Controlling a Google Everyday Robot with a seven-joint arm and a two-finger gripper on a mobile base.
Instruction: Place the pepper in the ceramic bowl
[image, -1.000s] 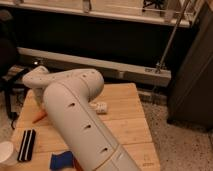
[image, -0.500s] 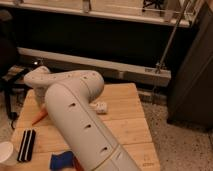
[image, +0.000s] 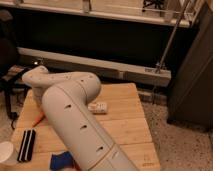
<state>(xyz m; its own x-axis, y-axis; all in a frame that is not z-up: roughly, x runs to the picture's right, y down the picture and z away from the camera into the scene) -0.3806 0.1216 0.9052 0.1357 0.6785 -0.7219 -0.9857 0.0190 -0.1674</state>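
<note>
Plainly, the step in hand is the reach for the small slender orange-red pepper (image: 37, 120). It lies on the pale wooden plank table (image: 125, 125) at the left of the frame, peeking out just beside the thick white plastic robot arm (image: 75, 120). That smooth, rounded arm sweeps from the bottom centre to the upper left and hides the gripper, which probably sits past the wrist joint there; whether it is apart or together I cannot tell. The ceramic bowl is nowhere in sight, perhaps behind the arm. To do this well, the gripper should come down across the pepper's thicker middle and close gently, since a tapered, likely slick skin may squirt out toward the thin end. Near it lie a flat black rectangular block (image: 25, 145) with a pale stripe, a white cup (image: 5, 152) at the lower left edge, a blue blocky object (image: 61, 160) at the bottom, and a small white box (image: 98, 107) at mid-table.
</note>
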